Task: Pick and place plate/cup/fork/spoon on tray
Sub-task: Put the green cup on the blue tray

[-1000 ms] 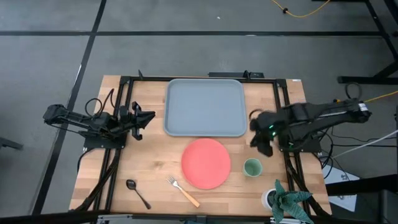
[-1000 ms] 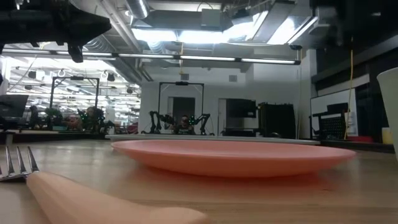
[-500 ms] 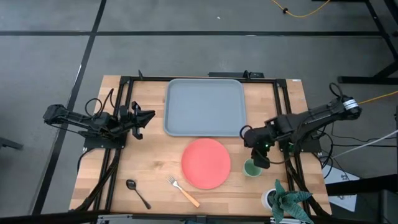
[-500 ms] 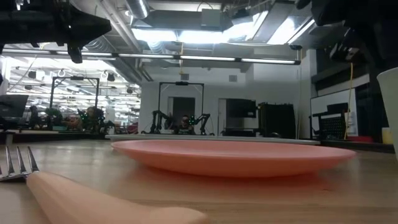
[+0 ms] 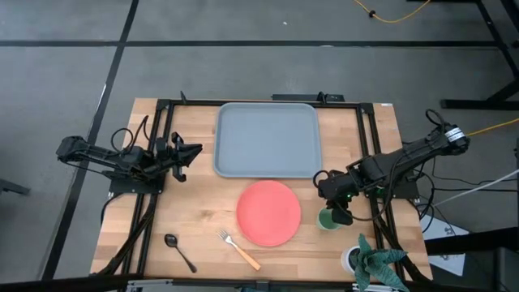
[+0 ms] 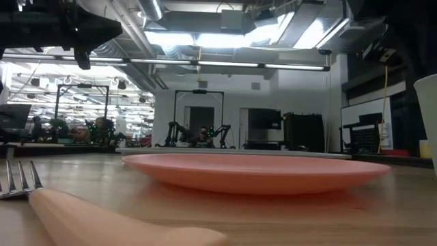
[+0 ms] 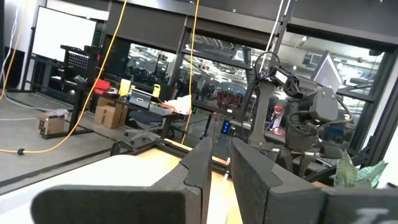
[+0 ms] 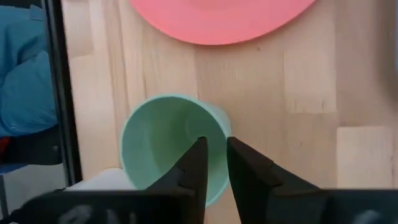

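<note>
The pale-green cup [image 5: 325,220] stands on its base to the right of the coral-red plate [image 5: 268,212], which lies flat in front of the grey-blue tray [image 5: 268,139]. The fork [image 5: 238,248] and the spoon [image 5: 179,251] lie near the table's near edge. My right gripper [image 5: 336,212] is slightly open and stands right over the cup [image 8: 163,146], its fingertips [image 8: 198,149] over the rim. My left gripper [image 5: 191,154] is slightly open and empty at the table's left, left of the tray. My right gripper points down at the cup's rim [image 8: 219,127] with its fingers slightly open. I cannot tell whether they touch the rim. The cup stands upright on the table.
A white pot with a green plant [image 5: 369,261] stands at the near right corner, close to the cup. Black frame rails [image 5: 375,146] run along both sides of the table. In the low view the plate [image 6: 252,171] and the fork [image 6: 75,208] fill the foreground.
My right gripper has gone from beside the tray's right edge toward the table's near edge and down, and now stands over the cup. The cup, plate, fork and spoon have kept their places.
</note>
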Tool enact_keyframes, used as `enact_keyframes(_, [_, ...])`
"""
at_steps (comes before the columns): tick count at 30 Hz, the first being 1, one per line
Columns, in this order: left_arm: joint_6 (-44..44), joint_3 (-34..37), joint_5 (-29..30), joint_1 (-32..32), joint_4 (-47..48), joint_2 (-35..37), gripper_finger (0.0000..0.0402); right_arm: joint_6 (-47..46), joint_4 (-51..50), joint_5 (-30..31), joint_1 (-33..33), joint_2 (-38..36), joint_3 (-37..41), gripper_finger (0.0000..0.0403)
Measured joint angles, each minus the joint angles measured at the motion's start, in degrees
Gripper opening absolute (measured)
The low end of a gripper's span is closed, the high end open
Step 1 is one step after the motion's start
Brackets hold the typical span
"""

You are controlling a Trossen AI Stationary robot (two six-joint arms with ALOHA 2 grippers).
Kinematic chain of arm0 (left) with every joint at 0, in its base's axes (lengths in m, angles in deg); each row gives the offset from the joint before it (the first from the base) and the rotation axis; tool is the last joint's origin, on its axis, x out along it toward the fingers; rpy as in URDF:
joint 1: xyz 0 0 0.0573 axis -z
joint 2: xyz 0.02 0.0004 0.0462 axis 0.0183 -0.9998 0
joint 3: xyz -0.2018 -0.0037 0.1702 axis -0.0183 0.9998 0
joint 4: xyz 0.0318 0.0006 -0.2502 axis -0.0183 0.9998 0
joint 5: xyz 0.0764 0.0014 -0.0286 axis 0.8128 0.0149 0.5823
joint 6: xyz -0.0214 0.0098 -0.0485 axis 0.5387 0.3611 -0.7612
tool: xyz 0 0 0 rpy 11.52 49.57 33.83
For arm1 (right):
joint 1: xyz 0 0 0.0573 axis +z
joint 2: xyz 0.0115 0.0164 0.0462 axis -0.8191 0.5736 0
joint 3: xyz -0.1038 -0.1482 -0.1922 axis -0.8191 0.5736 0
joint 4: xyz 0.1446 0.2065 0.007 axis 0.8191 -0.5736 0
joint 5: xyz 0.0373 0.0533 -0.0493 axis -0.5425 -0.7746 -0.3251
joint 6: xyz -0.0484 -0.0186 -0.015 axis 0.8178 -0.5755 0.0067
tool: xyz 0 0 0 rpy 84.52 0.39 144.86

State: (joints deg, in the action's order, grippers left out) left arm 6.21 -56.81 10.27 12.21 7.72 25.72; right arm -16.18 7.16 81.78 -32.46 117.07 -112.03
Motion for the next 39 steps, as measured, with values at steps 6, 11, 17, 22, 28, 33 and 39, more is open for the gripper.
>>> enact_keyframes(6, [0.0,0.0,0.0,0.0,0.2,0.0,0.0051,-2.0,1.4,0.7,0.6,1.1,3.1,0.0061])
enact_keyframes(11, [0.0,0.0,0.0,0.0,0.4,0.0,0.0051,-5.9,4.4,0.3,0.6,1.3,6.2,0.0061])
enact_keyframes(17, [0.0,0.0,0.0,0.0,0.5,0.0,0.0051,-9.0,4.4,0.2,0.6,1.3,6.5,0.0061])
enact_keyframes(22, [0.0,0.0,0.0,0.0,0.5,0.0,0.0051,-8.9,4.4,-0.8,1.6,1.3,6.5,0.0039])
enact_keyframes(28, [0.0,0.0,0.0,0.0,0.5,0.0,0.0051,-8.3,5.3,-0.5,3.1,1.2,6.3,0.0009])
enact_keyframes(33, [0.0,0.0,0.0,0.0,0.5,0.0,0.0051,-2.1,2.0,2.3,3.0,1.3,2.2,0.0006])
enact_keyframes(39, [0.0,0.0,0.0,0.0,0.5,0.0,0.0051,9.8,-10.3,11.0,-0.1,1.3,-13.5,0.0003])
